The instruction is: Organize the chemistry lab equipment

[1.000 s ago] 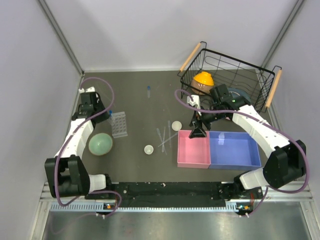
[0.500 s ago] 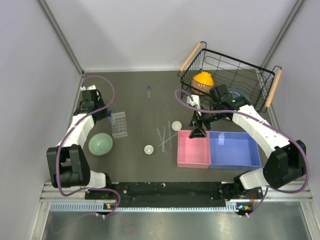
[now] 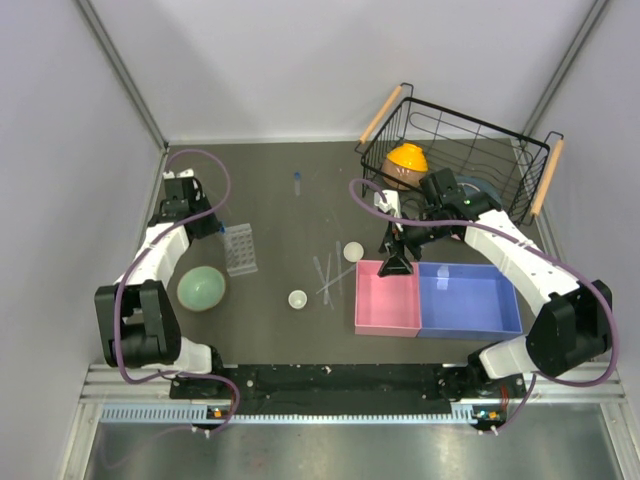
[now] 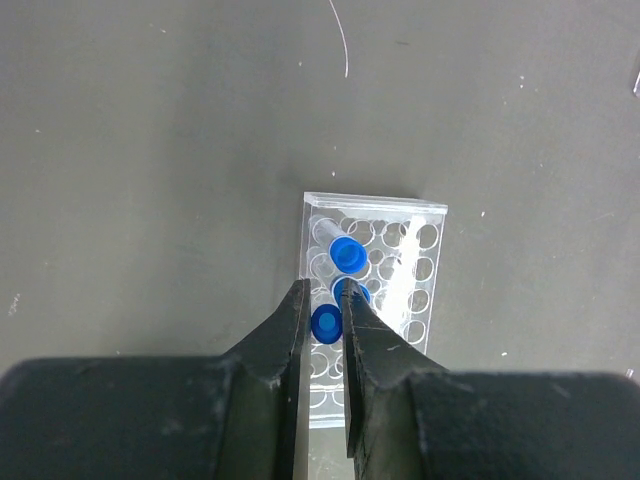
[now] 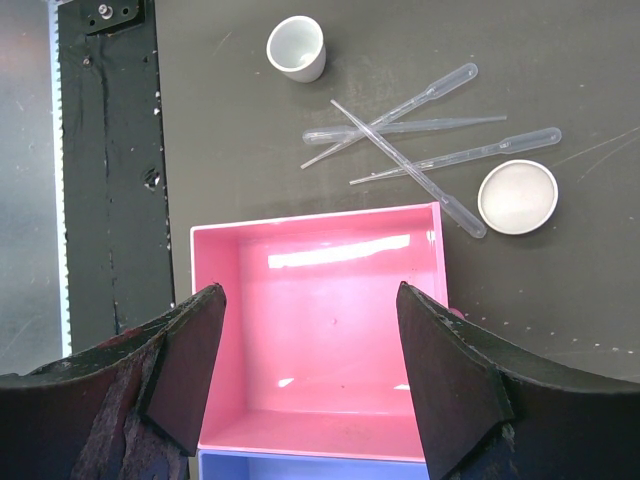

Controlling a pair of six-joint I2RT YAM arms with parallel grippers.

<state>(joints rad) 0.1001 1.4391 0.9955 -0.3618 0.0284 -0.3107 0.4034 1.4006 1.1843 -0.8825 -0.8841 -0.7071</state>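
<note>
The left gripper (image 4: 322,297) hovers over the clear tube rack (image 4: 376,214), its fingers drawn nearly together with only a slim gap. A blue cap shows in that gap, but whether the fingers pinch it cannot be told. Two more blue-capped tubes (image 4: 346,253) stand in the rack's holes just beyond the fingertips, one of them half hidden by a finger, and a pale tube lies slanted across the rack's other side. From overhead, the rack sits on the left of the dark table (image 3: 290,215), with a pale green bowl (image 3: 202,288) just beside it toward the arm bases. A lone tube (image 3: 297,180) lies well apart near the table's far edge. On the other side, the right gripper (image 5: 322,372) hangs with its jaws spread wide and nothing between them, above an empty pink tray (image 5: 320,300). A blue tray (image 3: 470,297) is joined to the pink one on the right. Past the pink tray, four thin pipettes (image 5: 400,128) lie crossed in a loose pile on the table. A flat white dish (image 5: 517,197) sits at one end of the pile and a small white cup-shaped dish (image 5: 297,47) near the other. Behind the right arm, a black wire basket (image 3: 500,135) stands in the far right corner with an orange bowl (image 3: 407,158) inside it.
</note>
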